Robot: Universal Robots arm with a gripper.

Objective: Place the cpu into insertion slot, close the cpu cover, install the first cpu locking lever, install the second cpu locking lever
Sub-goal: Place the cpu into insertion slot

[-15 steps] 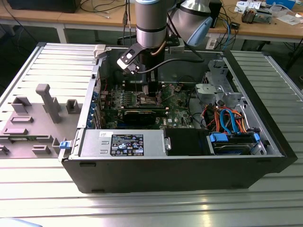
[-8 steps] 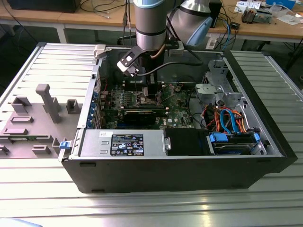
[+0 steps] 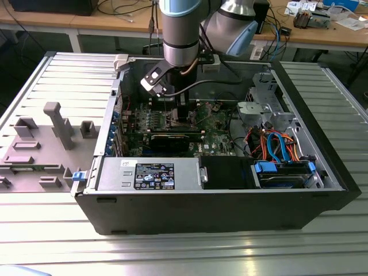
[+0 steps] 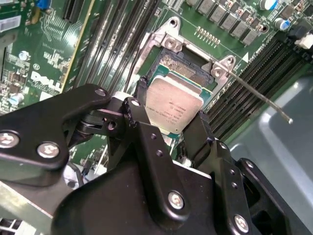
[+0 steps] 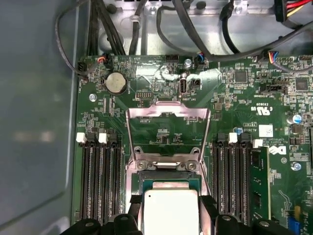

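Because the cpu (image 4: 173, 108) is judged light, rigid and thin, with a delicate underside, it is best held by two opposite edges only. The gripper (image 4: 169, 120) is clamped on the chip in this way, with its fingers (image 4: 138, 110) against either side. The cpu lies directly over the insertion slot (image 4: 183, 71), covering part of its dark centre; whether it is seated cannot be told. Beyond the insertion slot the cpu cover (image 5: 168, 108) stands raised. The arm (image 3: 181, 34) reaches straight down above the insertion slot, wrist vertical

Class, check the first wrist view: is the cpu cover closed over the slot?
No, the cover stands flipped open beyond the slot, with green board showing through its window.
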